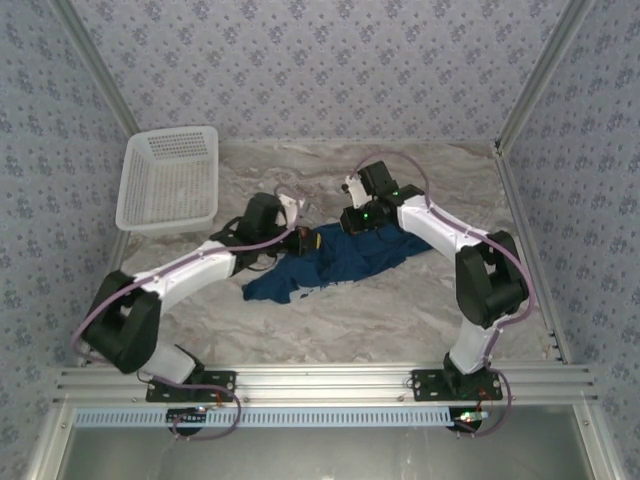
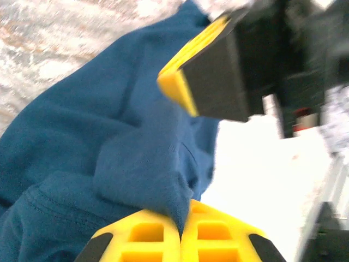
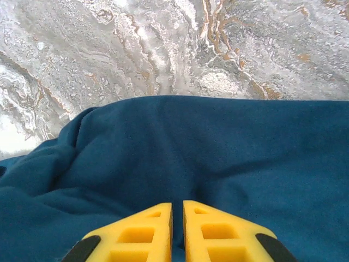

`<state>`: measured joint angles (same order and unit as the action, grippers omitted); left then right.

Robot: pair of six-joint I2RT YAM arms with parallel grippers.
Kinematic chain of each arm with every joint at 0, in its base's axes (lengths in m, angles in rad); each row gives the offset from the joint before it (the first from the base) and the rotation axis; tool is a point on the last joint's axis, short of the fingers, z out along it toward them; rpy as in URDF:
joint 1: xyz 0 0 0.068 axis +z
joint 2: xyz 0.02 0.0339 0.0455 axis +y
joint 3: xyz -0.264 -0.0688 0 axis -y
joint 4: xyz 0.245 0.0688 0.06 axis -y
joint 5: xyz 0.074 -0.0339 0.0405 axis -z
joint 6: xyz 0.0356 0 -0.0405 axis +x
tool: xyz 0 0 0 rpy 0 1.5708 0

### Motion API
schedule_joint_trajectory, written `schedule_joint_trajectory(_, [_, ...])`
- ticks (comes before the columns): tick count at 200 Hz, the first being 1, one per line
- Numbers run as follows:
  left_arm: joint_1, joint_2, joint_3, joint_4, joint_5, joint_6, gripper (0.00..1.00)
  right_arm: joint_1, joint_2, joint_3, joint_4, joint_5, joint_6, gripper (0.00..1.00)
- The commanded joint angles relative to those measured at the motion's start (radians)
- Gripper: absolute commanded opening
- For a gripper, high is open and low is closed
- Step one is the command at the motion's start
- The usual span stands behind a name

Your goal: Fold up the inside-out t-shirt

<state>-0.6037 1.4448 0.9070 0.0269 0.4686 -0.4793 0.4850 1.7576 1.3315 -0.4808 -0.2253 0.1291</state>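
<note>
The inside-out t-shirt (image 1: 335,262) lies crumpled in a dark blue heap at the middle of the marble table (image 1: 400,310). My left gripper (image 1: 300,240) is near its middle. In the left wrist view that gripper (image 2: 181,225) is shut on a pinched fold of the t-shirt (image 2: 109,142), and a yellow finger (image 2: 174,82) of the right arm hangs just beyond. My right gripper (image 1: 356,222) is raised over the shirt's far edge. Its jaws (image 3: 177,210) stand a narrow gap apart, above the t-shirt (image 3: 207,147).
A white lattice basket (image 1: 170,178) stands at the back left of the table. Aluminium frame rails and patterned walls close in the sides and back. Bare marble (image 3: 163,49) lies beyond the shirt's far edge.
</note>
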Motion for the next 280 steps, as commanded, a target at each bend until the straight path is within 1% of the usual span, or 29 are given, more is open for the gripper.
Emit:
schedule_joint_trajectory(1, [0.03, -0.034, -0.048, 0.109, 0.199, -0.125, 0.0, 0.022, -0.114, -0.08, 0.042, 0.15, -0.015, 0.23])
schedule_joint_trajectory(10, [0.039, -0.041, -0.058, 0.118, 0.213, -0.146, 0.0, 0.037, -0.179, -0.129, 0.084, 0.119, -0.031, 0.29])
schedule_joint_trajectory(24, [0.047, -0.049, -0.066, 0.131, 0.225, -0.163, 0.0, 0.06, -0.276, -0.255, 0.137, 0.02, -0.03, 0.38])
schedule_joint_trajectory(32, [0.048, -0.054, -0.065, 0.125, 0.223, -0.165, 0.0, 0.071, -0.317, -0.304, 0.153, -0.031, -0.019, 0.47])
schedule_joint_trajectory(50, [0.048, -0.056, -0.056, 0.111, 0.217, -0.167, 0.0, 0.125, -0.384, -0.423, 0.25, -0.073, 0.038, 0.6])
schedule_joint_trajectory(61, [0.047, -0.054, -0.055, 0.112, 0.216, -0.173, 0.0, 0.167, -0.405, -0.479, 0.316, -0.046, 0.066, 0.67])
schedule_joint_trajectory(70, [0.048, -0.051, -0.054, 0.111, 0.216, -0.177, 0.0, 0.19, -0.406, -0.522, 0.377, -0.022, 0.087, 0.7])
schedule_joint_trajectory(83, [0.047, -0.05, -0.051, 0.115, 0.217, -0.184, 0.0, 0.212, -0.373, -0.548, 0.431, 0.074, 0.131, 0.71])
schedule_joint_trajectory(103, [0.048, -0.051, -0.053, 0.116, 0.224, -0.187, 0.0, 0.215, -0.276, -0.51, 0.469, 0.179, 0.135, 0.72])
schedule_joint_trajectory(110, [0.048, -0.055, -0.055, 0.117, 0.222, -0.189, 0.0, 0.216, -0.241, -0.503, 0.512, 0.193, 0.141, 0.7])
schedule_joint_trajectory(115, [0.048, -0.059, -0.057, 0.118, 0.221, -0.189, 0.0, 0.216, -0.218, -0.496, 0.533, 0.195, 0.153, 0.66])
schedule_joint_trajectory(126, [0.051, -0.065, -0.059, 0.107, 0.21, -0.177, 0.0, 0.207, -0.186, -0.481, 0.557, 0.157, 0.18, 0.49])
schedule_joint_trajectory(127, [0.051, -0.065, -0.06, 0.104, 0.207, -0.177, 0.0, 0.207, -0.186, -0.481, 0.557, 0.157, 0.18, 0.49])
schedule_joint_trajectory(130, [0.054, -0.069, -0.059, 0.097, 0.202, -0.172, 0.0, 0.202, -0.187, -0.48, 0.565, 0.138, 0.181, 0.42])
schedule_joint_trajectory(131, [0.055, -0.069, -0.059, 0.094, 0.199, -0.171, 0.0, 0.202, -0.187, -0.48, 0.565, 0.138, 0.181, 0.42])
schedule_joint_trajectory(139, [0.063, -0.075, -0.064, 0.074, 0.173, -0.165, 0.0, 0.194, -0.205, -0.489, 0.574, 0.1, 0.171, 0.3])
schedule_joint_trajectory(153, [0.082, -0.08, -0.076, 0.043, 0.118, -0.158, 0.0, 0.167, -0.264, -0.525, 0.584, -0.012, 0.163, 0.13])
schedule_joint_trajectory(155, [0.086, -0.08, -0.077, 0.035, 0.109, -0.156, 0.0, 0.159, -0.28, -0.537, 0.592, -0.049, 0.162, 0.1])
schedule_joint_trajectory(168, [0.106, -0.066, -0.082, 0.0, 0.055, -0.141, 0.0, 0.127, -0.346, -0.589, 0.621, -0.193, 0.174, 0.03])
schedule_joint_trajectory(171, [0.11, -0.061, -0.082, -0.009, 0.044, -0.137, 0.0, 0.114, -0.368, -0.607, 0.636, -0.254, 0.184, 0.01])
schedule_joint_trajectory(180, [0.12, -0.042, -0.082, -0.028, -0.002, -0.13, 0.0, 0.1, -0.4, -0.639, 0.659, -0.34, 0.2, 0.0])
schedule_joint_trajectory(185, [0.123, -0.031, -0.079, -0.042, -0.03, -0.126, 0.05, 0.094, -0.417, -0.654, 0.668, -0.38, 0.209, 0.0])
schedule_joint_trajectory(196, [0.124, -0.016, -0.067, -0.081, -0.093, -0.102, 0.11, 0.088, -0.443, -0.677, 0.688, -0.45, 0.219, 0.0])
schedule_joint_trajectory(206, [0.124, -0.019, -0.063, -0.101, -0.129, -0.085, 0.27, 0.085, -0.455, -0.699, 0.719, -0.489, 0.241, 0.0])
schedule_joint_trajectory(226, [0.098, -0.091, -0.088, -0.112, -0.172, -0.056, 0.48, 0.062, -0.458, -0.735, 0.827, -0.561, 0.299, 0.0])
schedule_joint_trajectory(238, [0.049, -0.156, -0.102, -0.147, -0.235, -0.014, 0.57, 0.044, -0.45, -0.749, 0.893, -0.587, 0.336, 0.0])
schedule_joint_trajectory(252, [-0.033, -0.227, -0.111, -0.206, -0.361, 0.045, 0.7, 0.031, -0.43, -0.754, 0.963, -0.63, 0.373, 0.0])
schedule_joint_trajectory(265, [-0.096, -0.278, -0.122, -0.234, -0.432, 0.089, 0.73, 0.02, -0.413, -0.755, 0.996, -0.656, 0.394, 0.0])
schedule_joint_trajectory(280, [-0.138, -0.304, -0.131, -0.24, -0.435, 0.12, 0.72, 0.006, -0.4, -0.754, 1.02, -0.67, 0.417, 0.0])
